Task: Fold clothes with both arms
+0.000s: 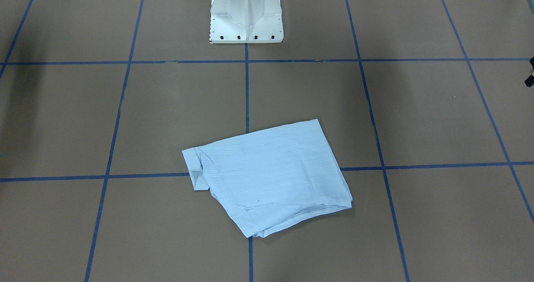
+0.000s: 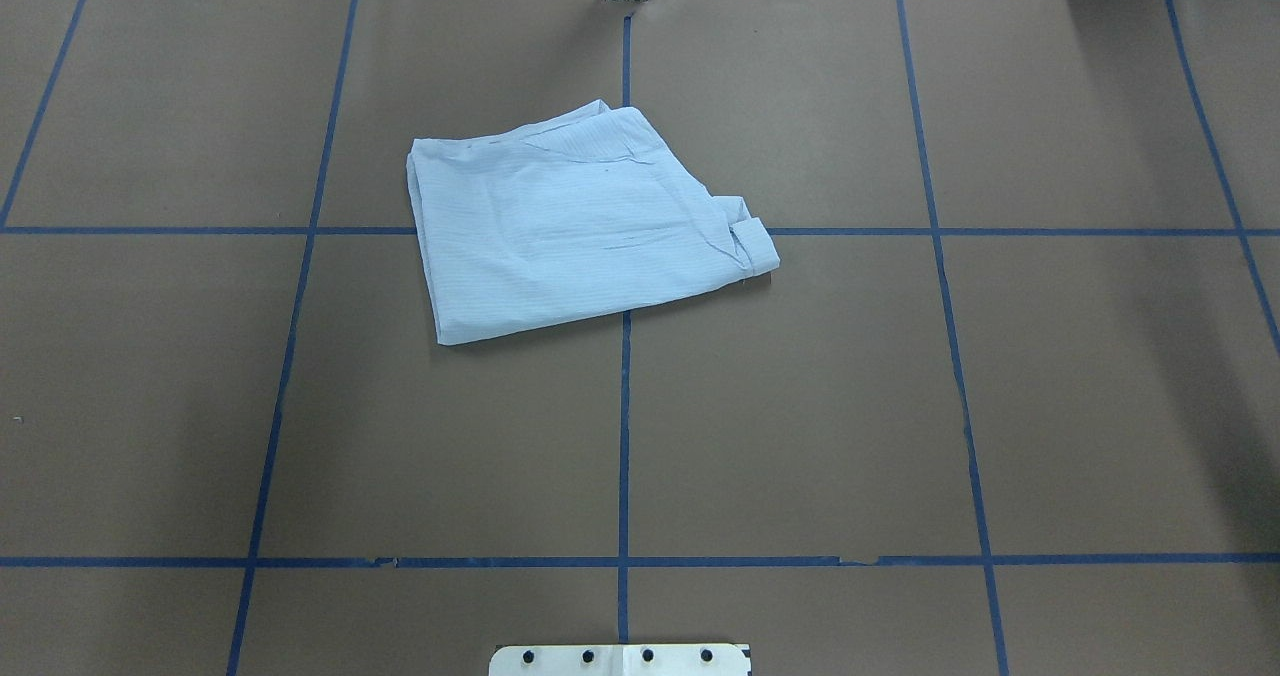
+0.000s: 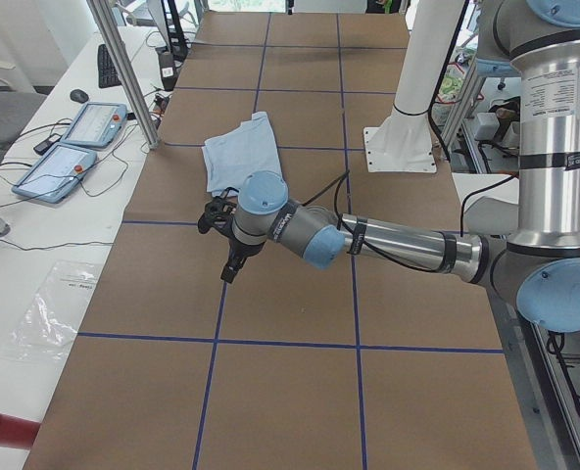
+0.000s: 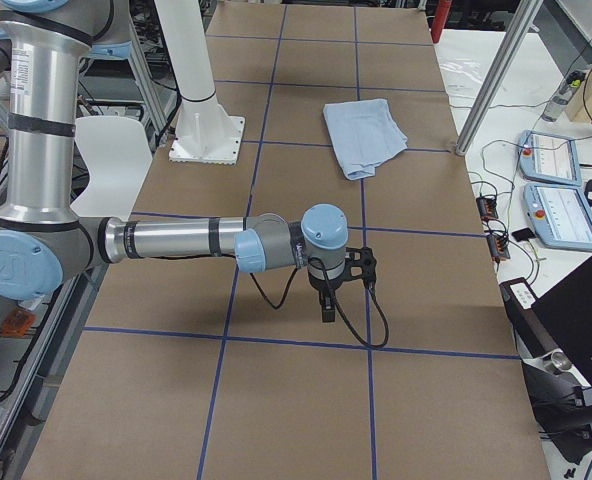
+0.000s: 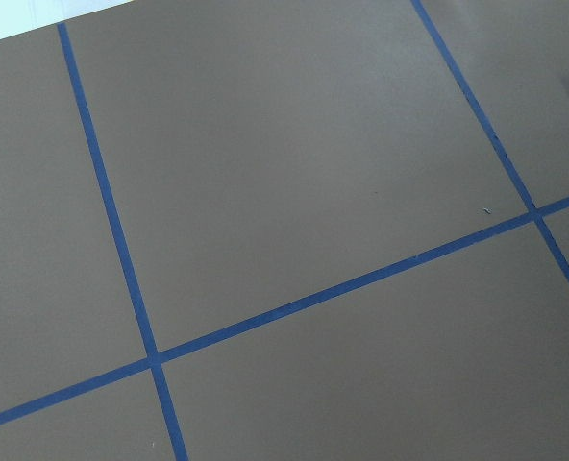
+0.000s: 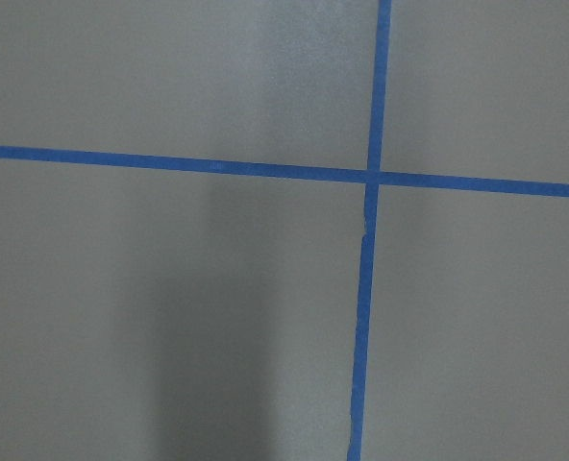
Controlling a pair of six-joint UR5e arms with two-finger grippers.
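Observation:
The clothes are one light blue striped shirt (image 1: 271, 173), folded into a rough rectangle and lying flat on the brown table mat (image 2: 800, 406). The shirt (image 2: 570, 226) sits far from the robot's base, near the centre line, with nothing touching it. It also shows in the side views as a small blue bundle (image 3: 241, 152) (image 4: 364, 135). My left gripper (image 3: 227, 266) hangs over the mat well clear of the shirt, and so does my right gripper (image 4: 328, 305). I cannot tell whether either is open or shut. The wrist views show mat and blue tape, and the left one also a white strip past the mat.
The white pedestal base (image 1: 246, 19) stands at the robot's side of the table. Blue tape lines (image 2: 624, 436) grid the mat. Two teach pendants (image 3: 74, 137) lie on the side bench beside a metal post (image 3: 123, 73). A laptop (image 4: 586, 320) sits by the right end.

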